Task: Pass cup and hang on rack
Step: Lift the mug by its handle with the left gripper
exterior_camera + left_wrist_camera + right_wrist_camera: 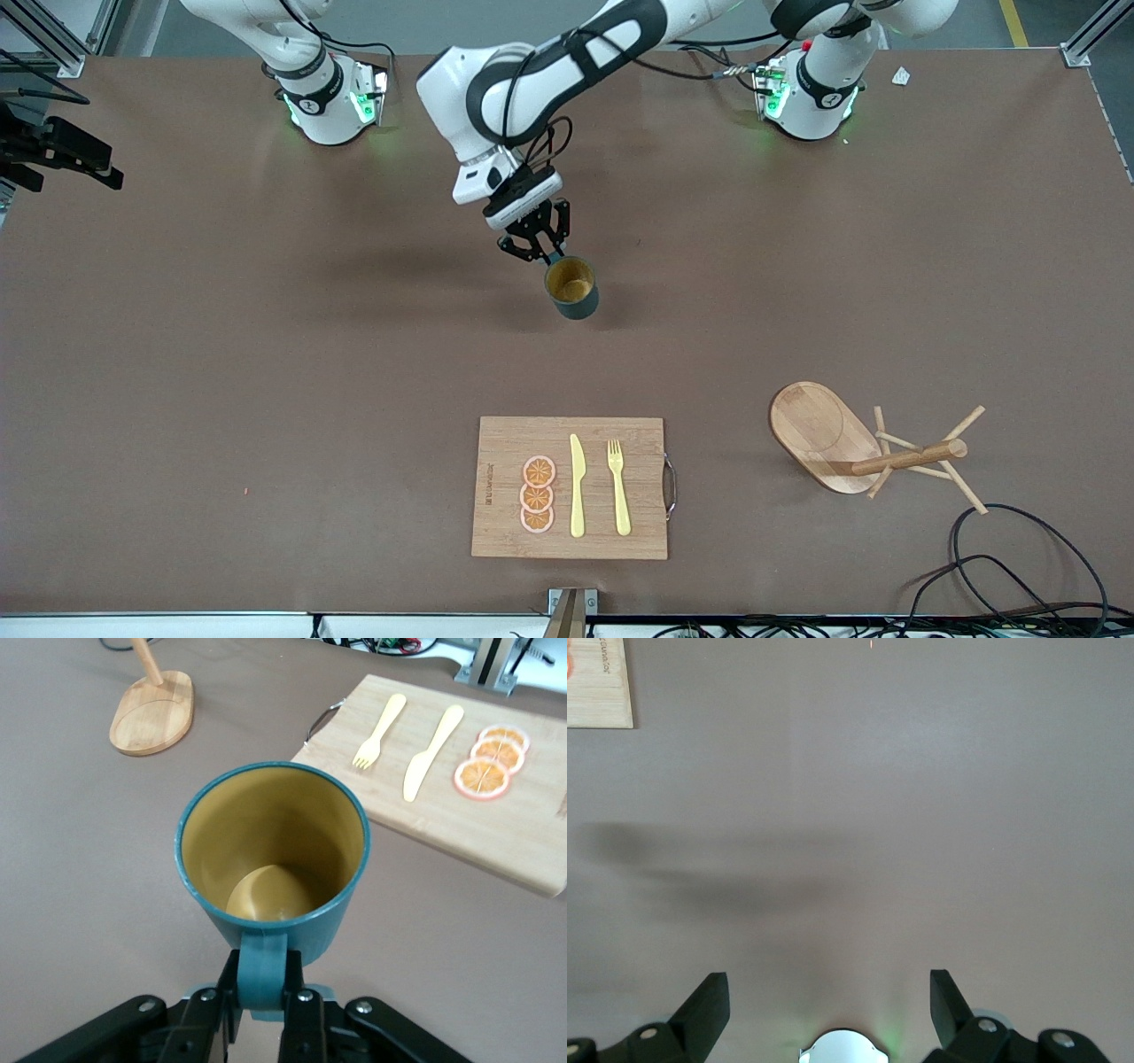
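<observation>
The dark teal cup (572,288) with a yellowish inside is upright over the middle of the table. My left gripper (538,251) is shut on its small loop handle; the left wrist view shows the cup (273,859) with the handle pinched between the fingers of the left gripper (263,981). The wooden rack (819,434) stands near the front camera toward the left arm's end of the table; its oval base and post also show in the left wrist view (152,711). My right gripper (828,979) is open and empty over bare table; it is at the far left edge of the front view.
A wooden cutting board (505,443) with orange slices (538,494), a yellow knife (577,486) and a fork (618,487) lies near the front edge. It also shows in the left wrist view (532,833). Black cables (1019,567) lie by the rack.
</observation>
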Tool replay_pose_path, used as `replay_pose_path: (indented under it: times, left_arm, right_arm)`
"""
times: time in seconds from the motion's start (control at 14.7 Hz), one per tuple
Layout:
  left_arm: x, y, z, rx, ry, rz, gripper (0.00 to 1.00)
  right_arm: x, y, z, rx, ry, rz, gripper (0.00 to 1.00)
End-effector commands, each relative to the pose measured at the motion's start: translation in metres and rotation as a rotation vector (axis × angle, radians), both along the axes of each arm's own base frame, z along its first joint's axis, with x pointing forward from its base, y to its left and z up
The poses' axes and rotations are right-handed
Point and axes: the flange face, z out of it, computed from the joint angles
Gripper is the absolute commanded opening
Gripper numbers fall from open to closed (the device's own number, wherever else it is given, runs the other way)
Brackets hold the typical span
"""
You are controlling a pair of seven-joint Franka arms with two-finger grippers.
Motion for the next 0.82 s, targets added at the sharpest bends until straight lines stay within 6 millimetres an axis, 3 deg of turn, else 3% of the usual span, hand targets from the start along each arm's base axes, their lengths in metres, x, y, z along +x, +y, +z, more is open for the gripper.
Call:
replay_pose_path:
  times: [0.0, 0.41, 0.68, 0.75]
  left_arm:
    - [0.016, 0.027, 0.077, -0.068, 0.061, 0.015, 0.0]
    - [0.074, 0.101, 0.192, -0.239, 0.181, 0.075, 0.0]
    - [0.111, 0.157, 0.243, -0.362, 0.246, 0.125, 0.0]
    - [0.119, 0.168, 0.248, -0.388, 0.263, 0.142, 0.0]
  right_arm:
    - [-0.007, 0.003, 0.001, 0.002, -0.015, -0.008, 1.0]
    - [-0.007, 0.006, 0.002, 0.002, -0.015, 0.002, 1.0]
    - [-0.008, 0.009, 0.002, 0.0, -0.012, 0.006, 1.0]
    - [-0.008, 0.009, 0.002, 0.0, -0.012, 0.008, 1.0]
